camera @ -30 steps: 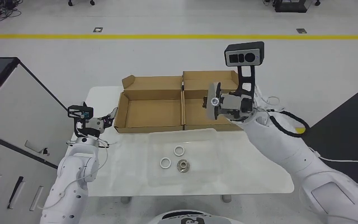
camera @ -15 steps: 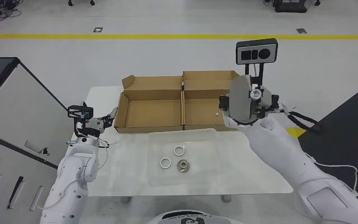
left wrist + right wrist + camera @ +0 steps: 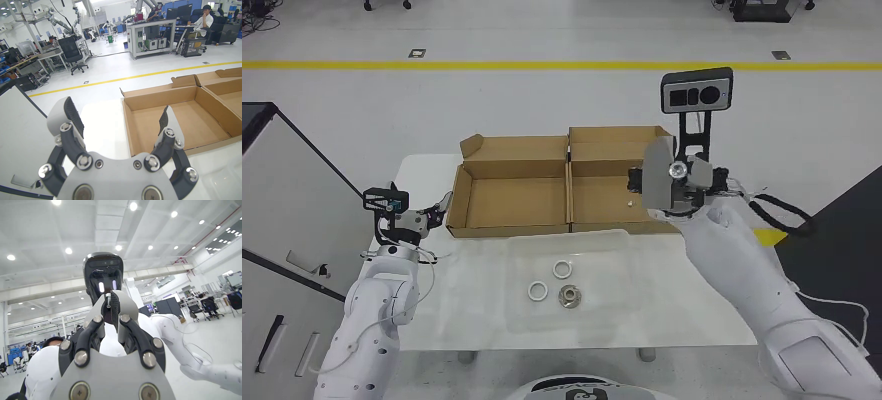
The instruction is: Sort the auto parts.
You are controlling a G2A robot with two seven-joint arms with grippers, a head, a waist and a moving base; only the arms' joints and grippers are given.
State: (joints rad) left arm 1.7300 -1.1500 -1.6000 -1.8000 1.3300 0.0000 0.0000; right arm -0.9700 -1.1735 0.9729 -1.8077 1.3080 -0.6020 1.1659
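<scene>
One small threaded part is pinched at the very tips of the right hand, whose fingers are closed tight on it. That hand sits high above the desk and is turned upward toward the robot's head. From above it appears at the right edge of the right box.

Three more parts lie in the clear tray at mid-desk. The far ring and the near ring are both white and lie apart from each other, the near one to the left. A metal nut-like piece lies just beside the near ring, on its right. A tiny piece rests on the floor of the right box, near the middle of its width; what it is cannot be told.

The left box stands against the right box. The two brown cartons are side by side along the far part of the desk, flaps folded open, just behind the tray.

The left hand hovers low at the desk's left side, just beside the left box's near left corner and pointed level toward the far side. Its fingers are spread wide with nothing between them.
</scene>
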